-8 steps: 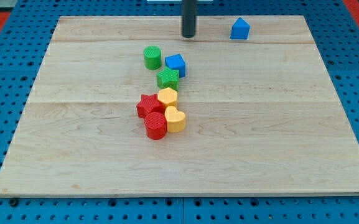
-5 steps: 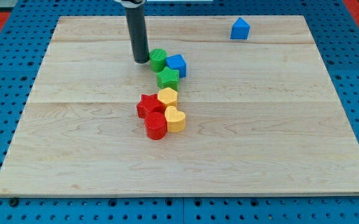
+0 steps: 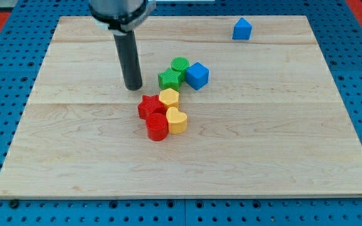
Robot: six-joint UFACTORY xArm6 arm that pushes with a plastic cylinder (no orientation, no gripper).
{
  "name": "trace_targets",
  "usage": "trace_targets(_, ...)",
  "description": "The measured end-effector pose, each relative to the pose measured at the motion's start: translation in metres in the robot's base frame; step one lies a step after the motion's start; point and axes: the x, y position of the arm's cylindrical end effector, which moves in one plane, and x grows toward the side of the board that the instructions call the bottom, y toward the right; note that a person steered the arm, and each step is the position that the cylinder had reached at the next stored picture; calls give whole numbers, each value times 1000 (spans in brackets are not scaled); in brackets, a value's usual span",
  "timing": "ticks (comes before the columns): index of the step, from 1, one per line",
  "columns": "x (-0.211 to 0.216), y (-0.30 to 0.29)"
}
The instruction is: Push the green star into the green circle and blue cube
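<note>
**Green star pressed against green circle and blue cube, my tip standing off to the left**

The tool here is a bare dark rod with nothing to open or close, and it holds nothing. My tip (image 3: 133,87) rests on the wooden desk (image 3: 281,144), touching no block.

To the tip's right, slightly toward the view's top, sits the green star (image 3: 169,78). A narrow strip of bare wood separates it from the tip. The green circle (image 3: 180,64) is beyond the star, further right and nearer the view's top, and touches the star's upper right edge. The blue cube (image 3: 197,75) lies furthest right of the three, touching the green circle and sitting just beside the star, so the three form one tight cluster.

Below and right of the tip, toward the view's bottom, is a second cluster. The red star (image 3: 149,106) is nearest the tip, just below and slightly right of it. A yellow block (image 3: 169,98), its shape unclear, sits right of the red star and just beneath the green star; whether those two touch cannot be told. A red cylinder (image 3: 157,127) and a yellow heart (image 3: 177,120) close the group at its lower end.

Well apart, far right of the tip and near the desk's top edge, stands a lone blue block (image 3: 242,29) with a peaked top.
</note>
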Motion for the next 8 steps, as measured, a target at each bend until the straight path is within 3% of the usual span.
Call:
trace_targets(3,-26,88)
trace_targets(4,-26,65)
trace_targets(6,-137,42)
trace_targets(7,-178,87)
trace_targets(8,-188,138)
